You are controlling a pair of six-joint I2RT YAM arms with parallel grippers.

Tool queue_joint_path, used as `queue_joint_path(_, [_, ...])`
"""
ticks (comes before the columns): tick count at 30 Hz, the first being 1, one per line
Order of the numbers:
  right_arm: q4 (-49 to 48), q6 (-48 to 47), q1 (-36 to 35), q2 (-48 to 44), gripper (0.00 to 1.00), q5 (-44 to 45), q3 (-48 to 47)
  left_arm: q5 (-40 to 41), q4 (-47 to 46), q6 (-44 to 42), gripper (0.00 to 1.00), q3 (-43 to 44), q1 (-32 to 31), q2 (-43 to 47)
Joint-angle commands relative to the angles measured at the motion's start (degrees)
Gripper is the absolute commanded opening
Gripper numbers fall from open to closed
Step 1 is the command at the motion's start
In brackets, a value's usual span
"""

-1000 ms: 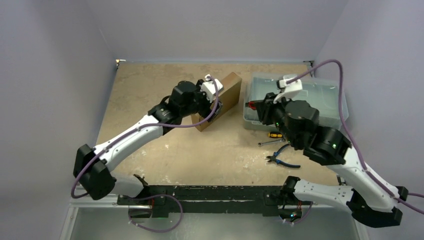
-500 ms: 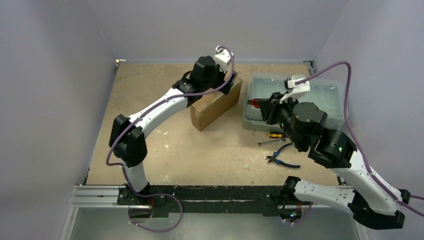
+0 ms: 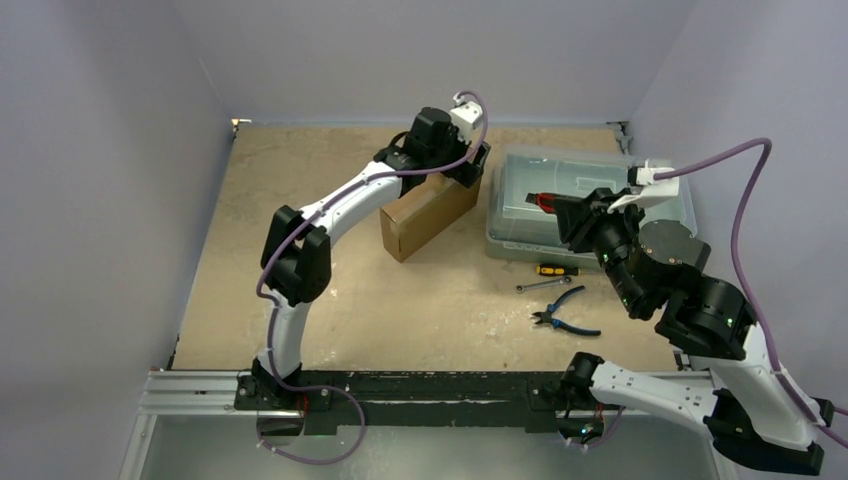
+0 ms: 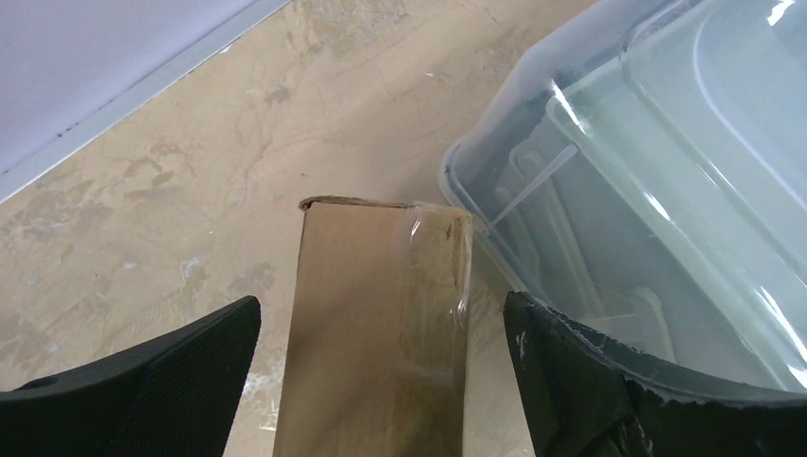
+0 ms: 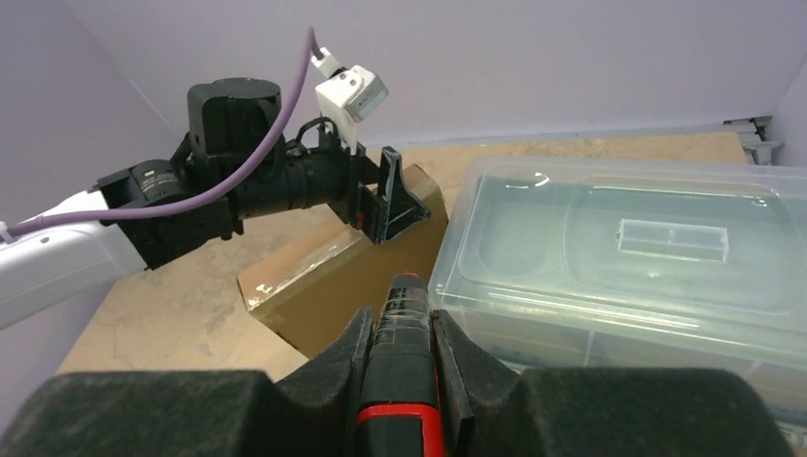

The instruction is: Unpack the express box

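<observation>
The express box point(image 3: 428, 212), brown cardboard, stands on its long edge beside the clear bin. My left gripper point(image 3: 470, 165) is open and straddles the box's far end without touching it. In the left wrist view the taped narrow top edge of the box point(image 4: 381, 286) runs between the spread fingers point(image 4: 171, 371). My right gripper point(image 3: 568, 212) hovers over the bin's near left corner, shut on a black and red tool point(image 5: 404, 381) that points at the box point(image 5: 333, 286).
A clear plastic lidded bin point(image 3: 640, 185) sits right of the box, almost touching it. A yellow-handled screwdriver point(image 3: 552, 269), a wrench point(image 3: 540, 285) and blue-handled pliers point(image 3: 565, 318) lie on the table in front of the bin. Walls close off three sides.
My left arm has stretched farther out, moving the open gripper from the box's middle to its far end. My right gripper has drawn back to the right with the tool.
</observation>
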State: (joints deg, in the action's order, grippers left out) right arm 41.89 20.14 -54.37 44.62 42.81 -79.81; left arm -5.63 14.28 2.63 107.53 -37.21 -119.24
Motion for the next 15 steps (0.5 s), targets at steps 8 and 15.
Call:
queue_joint_path(8, [-0.46, 1.39, -0.12, 0.55, 0.0, 0.05, -1.66, 4.25, -0.97, -1.25, 0.77, 5.33, -0.7, -3.71])
queue_joint_path(15, [-1.3, 1.15, -0.12, 1.29, 0.0, -0.43, -1.33, -0.07, -0.93, -5.12, 0.49, 1.74, -0.75, -0.58])
